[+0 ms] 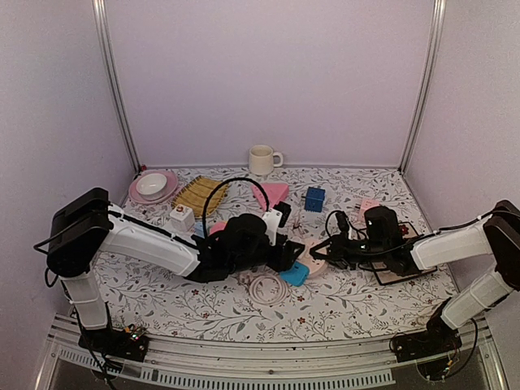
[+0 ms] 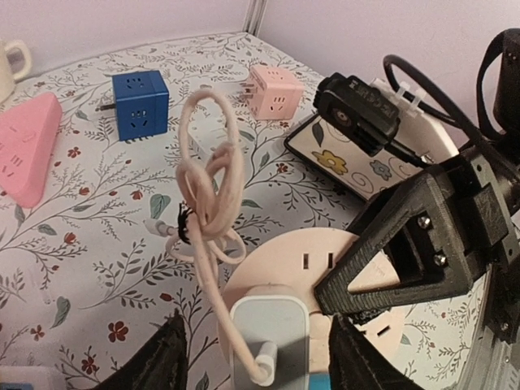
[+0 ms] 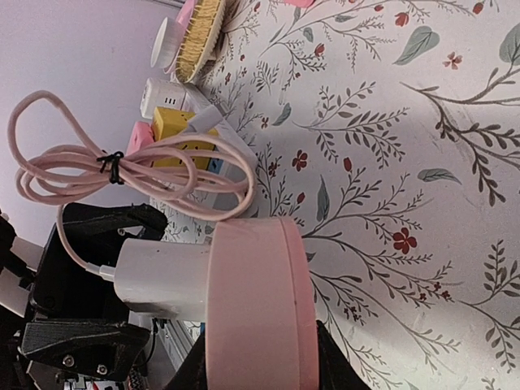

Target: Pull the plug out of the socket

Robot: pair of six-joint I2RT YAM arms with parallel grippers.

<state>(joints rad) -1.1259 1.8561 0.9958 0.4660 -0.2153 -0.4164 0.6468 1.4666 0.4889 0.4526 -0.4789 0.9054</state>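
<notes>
A round pink socket (image 2: 357,268) is held up above the flowered cloth at the table's centre (image 1: 315,262). A white plug (image 2: 272,337) sits in it, with a pale pink tied cable (image 2: 213,203) running off its top. My left gripper (image 2: 266,361) is open, with its black fingers (image 2: 166,357) on either side of the plug and a small gap on each side. My right gripper (image 3: 264,370) is shut on the socket (image 3: 256,301), across its thickness. The right wrist view shows the plug (image 3: 158,280) standing out of the socket's face and the cable (image 3: 122,171) looped beside it.
A blue cube socket (image 1: 314,198), pink triangle strip (image 1: 274,193) and pink cube (image 1: 370,205) lie behind. A mug (image 1: 262,159), pink plate with bowl (image 1: 153,187), bamboo mat (image 1: 197,193) and white cube (image 1: 182,218) sit further back and left. A white cable coil (image 1: 264,286) lies in front.
</notes>
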